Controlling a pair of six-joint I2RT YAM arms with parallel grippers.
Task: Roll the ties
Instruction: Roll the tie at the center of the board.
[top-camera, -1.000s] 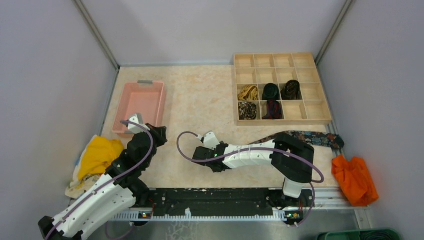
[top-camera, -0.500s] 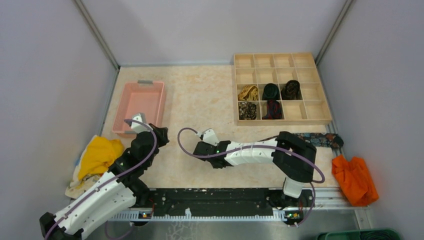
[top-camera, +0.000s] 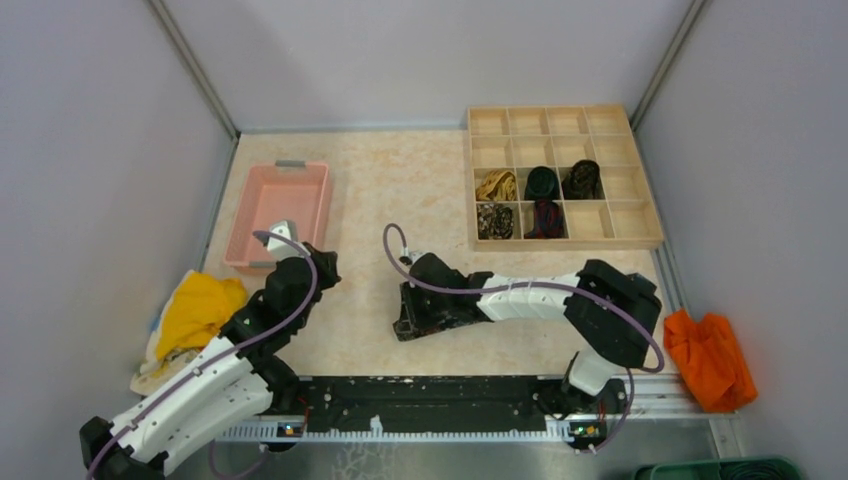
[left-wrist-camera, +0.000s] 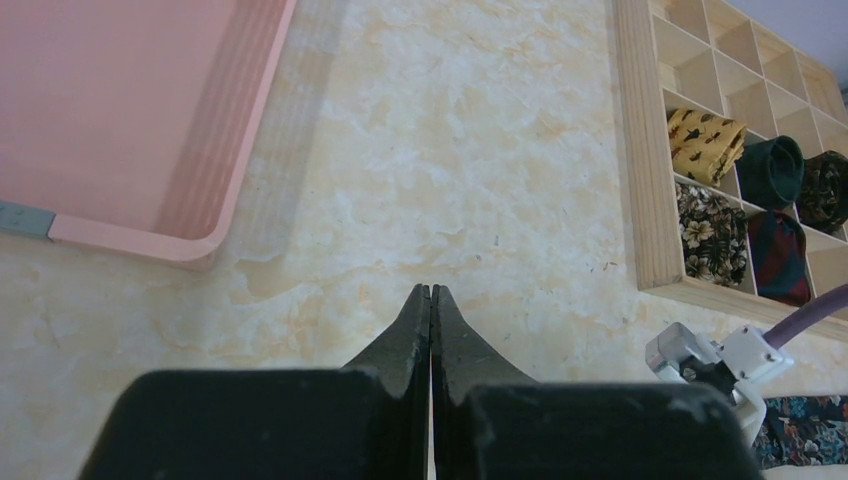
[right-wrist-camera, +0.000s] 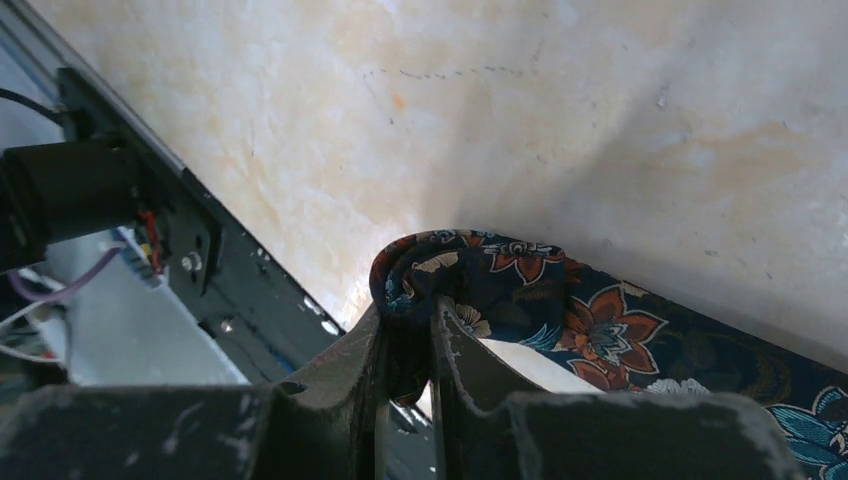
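- The beige marbled table (top-camera: 380, 190) carries everything, and both arms work near its front edge.
- A pale wooden tray of square compartments (top-camera: 565, 243) sits at the far right corner. Five rolled ties (top-camera: 542, 182) sit in its two front rows, one to a compartment.
- A shallow pink plastic bin (left-wrist-camera: 240, 130) lies by the left edge.
- The dark navy floral necktie (right-wrist-camera: 600, 320) lies flat near the front edge, right of centre. From above the right arm covers it, so it probably runs on toward the right edge, though that cannot be confirmed.
- The right gripper (right-wrist-camera: 408, 322) stands narrow, pinching the tie's doubled-over end.
- The left gripper (left-wrist-camera: 431, 300) is fully closed on nothing, above the table near the bin.
- Handling: the cloth looks light, limp and likely slippery, so it would sag and uncoil if let go. It is best held at the folded end, across the full width, with the strip kept flat while rolling.
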